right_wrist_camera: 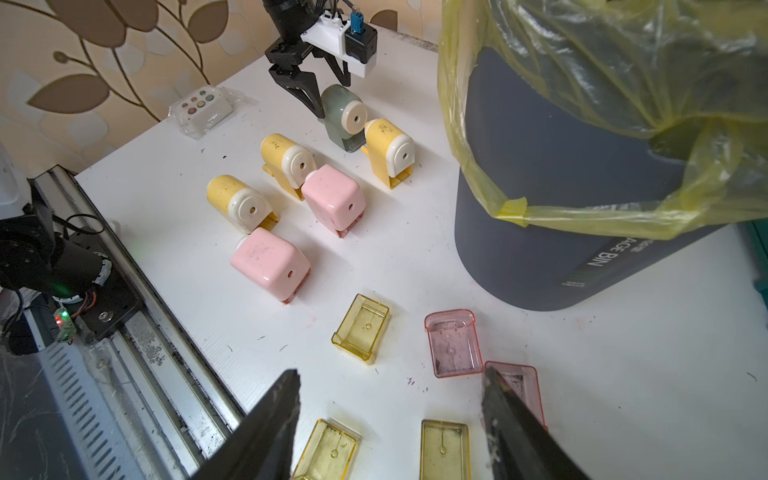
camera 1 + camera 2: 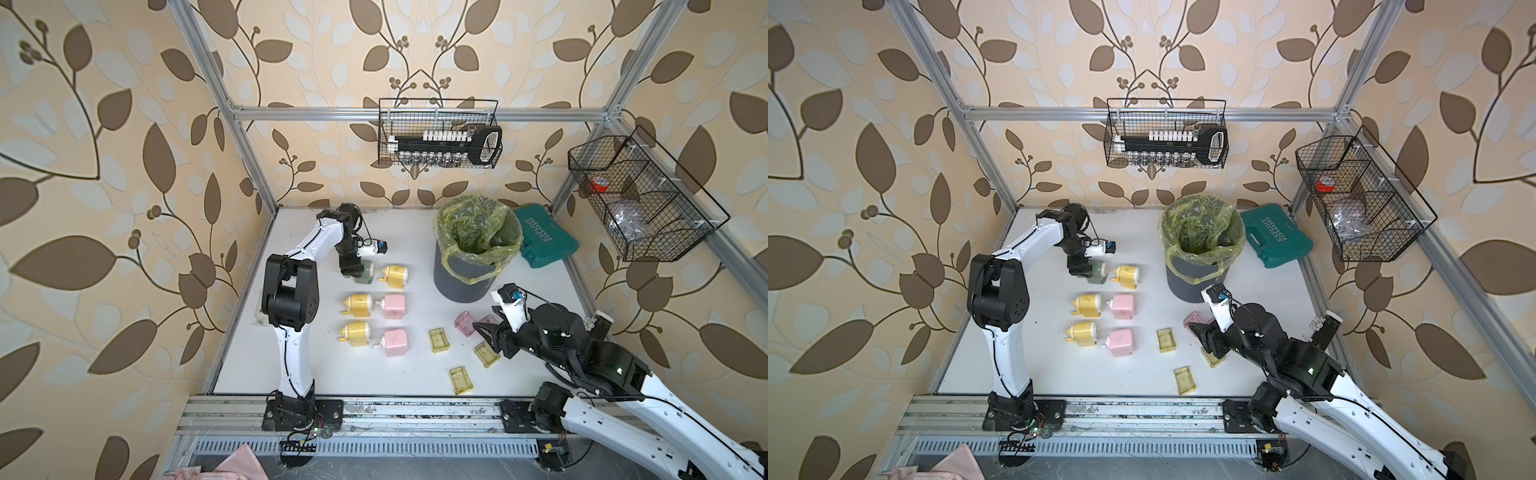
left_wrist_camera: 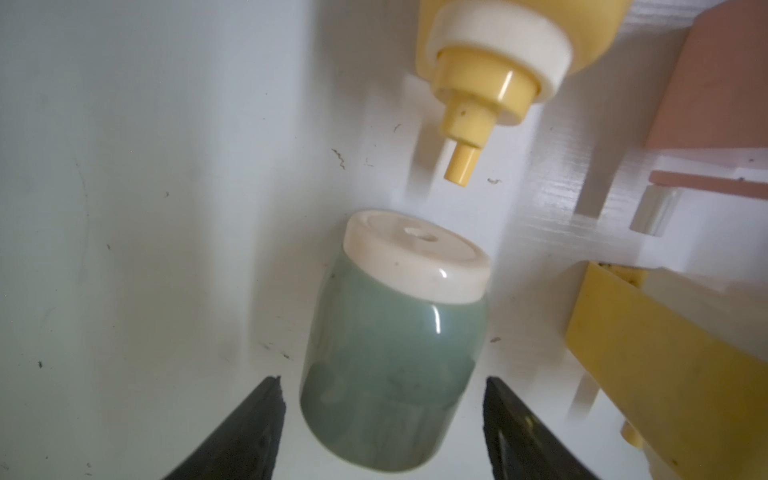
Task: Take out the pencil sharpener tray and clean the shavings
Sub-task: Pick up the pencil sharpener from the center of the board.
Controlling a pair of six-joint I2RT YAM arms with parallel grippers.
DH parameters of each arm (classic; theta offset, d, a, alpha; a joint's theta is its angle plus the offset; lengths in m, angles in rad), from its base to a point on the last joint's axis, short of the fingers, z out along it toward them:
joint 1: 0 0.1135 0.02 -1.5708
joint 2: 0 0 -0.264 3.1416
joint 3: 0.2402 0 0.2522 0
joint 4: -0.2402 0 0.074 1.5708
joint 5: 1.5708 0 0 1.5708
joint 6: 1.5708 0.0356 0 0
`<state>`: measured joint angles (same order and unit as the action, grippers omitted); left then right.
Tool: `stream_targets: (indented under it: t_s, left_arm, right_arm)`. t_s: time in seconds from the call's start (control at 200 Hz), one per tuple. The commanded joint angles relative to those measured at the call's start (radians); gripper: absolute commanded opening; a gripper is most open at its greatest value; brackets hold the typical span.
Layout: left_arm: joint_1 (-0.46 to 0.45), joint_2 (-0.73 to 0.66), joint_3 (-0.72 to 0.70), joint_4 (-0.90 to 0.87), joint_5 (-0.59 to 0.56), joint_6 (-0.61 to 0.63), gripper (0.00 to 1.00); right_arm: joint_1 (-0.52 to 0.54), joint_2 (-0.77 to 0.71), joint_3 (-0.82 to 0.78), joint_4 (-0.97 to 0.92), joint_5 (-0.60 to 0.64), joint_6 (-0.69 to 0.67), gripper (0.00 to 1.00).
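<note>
My left pincer stands open astride the green sharpener, a sliver of desk showing on either side. I judge that's so it can pin the body while the tray, dark at the sharpener's base, is drawn out. Three yellow trays and two pink trays lie mouth-up beside the bin, clear of the sharpeners. My right pincer hangs open and empty above them, placed to reach across for that remaining tray
</note>
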<state>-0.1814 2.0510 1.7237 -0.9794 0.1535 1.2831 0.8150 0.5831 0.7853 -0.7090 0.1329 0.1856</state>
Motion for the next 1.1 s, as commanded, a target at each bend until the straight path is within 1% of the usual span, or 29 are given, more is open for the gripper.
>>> stream_targets:
  t_s: [0.0,0.09,0.32,0.575,0.735,0.84,1.095]
  left_arm:
    - [0.005,0.021,0.0,0.011,0.047,0.028,0.76]
    - [0.005,0.034,-0.014,0.024,0.053,0.028,0.76]
    - [0.002,0.051,-0.019,0.027,0.083,0.034,0.77]
    - [-0.011,0.056,-0.037,0.028,0.105,0.039,0.76]
    - [-0.026,0.047,-0.041,0.031,0.122,0.037,0.73]
    - [-0.036,0.049,-0.04,0.022,0.117,0.04,0.7]
    - [-0.04,0.027,-0.089,0.034,0.11,0.04,0.65]
  right_arm:
    - [-0.003,0.005,-0.026,0.045,-0.066,-0.02,0.66]
    - [-0.002,0.006,-0.032,0.06,-0.099,-0.016,0.66]
    - [-0.002,0.013,-0.044,0.071,-0.097,-0.018,0.66]
    - [-0.002,-0.005,-0.068,0.092,-0.13,-0.006,0.66]
    - [-0.002,-0.029,-0.081,0.074,-0.097,0.005,0.64]
    - [-0.003,-0.045,-0.093,0.086,-0.094,0.006,0.63]
    - [-0.002,-0.053,-0.093,0.086,-0.09,0.012,0.63]
